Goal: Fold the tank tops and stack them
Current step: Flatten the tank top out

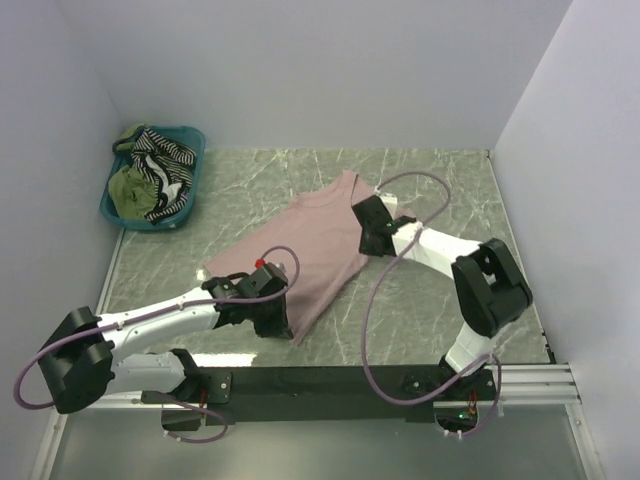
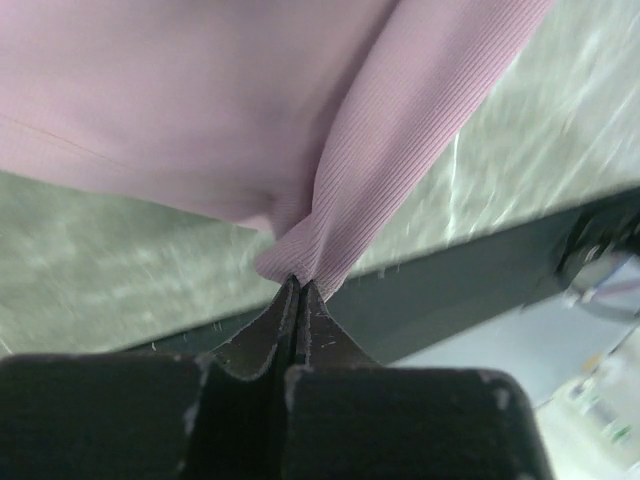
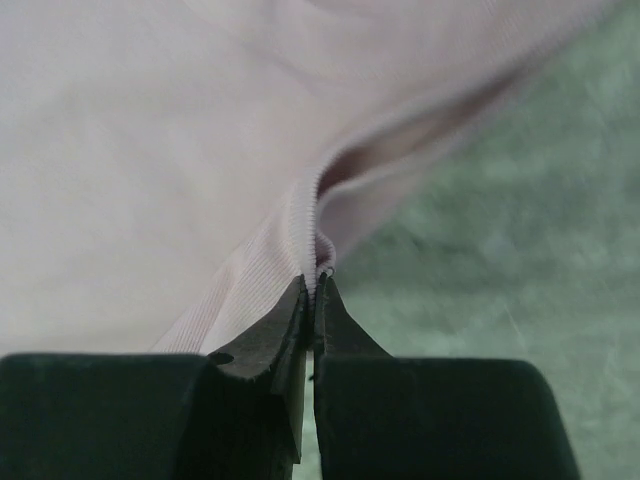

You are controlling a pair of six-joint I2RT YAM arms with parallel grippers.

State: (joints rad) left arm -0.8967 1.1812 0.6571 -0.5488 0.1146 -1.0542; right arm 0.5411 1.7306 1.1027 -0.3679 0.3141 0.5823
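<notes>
The pink tank top (image 1: 315, 240) lies flat in the middle of the bench (image 1: 440, 185), its near corner pinched in the closed left gripper (image 2: 297, 286) and its right edge in the closed right gripper (image 3: 316, 284), probably to fold that side over; the other tops (image 1: 165, 150) wait in the basket (image 1: 193, 132) at the far left corner.

The pink tank top (image 1: 315, 250) lies mostly flat, slanted across the middle, with 2 spots pinched into folds: its near corner and its far right edge. The striped tank top (image 1: 165, 150) and the olive tank top (image 1: 128, 190) sit crumpled together at the far left.
</notes>
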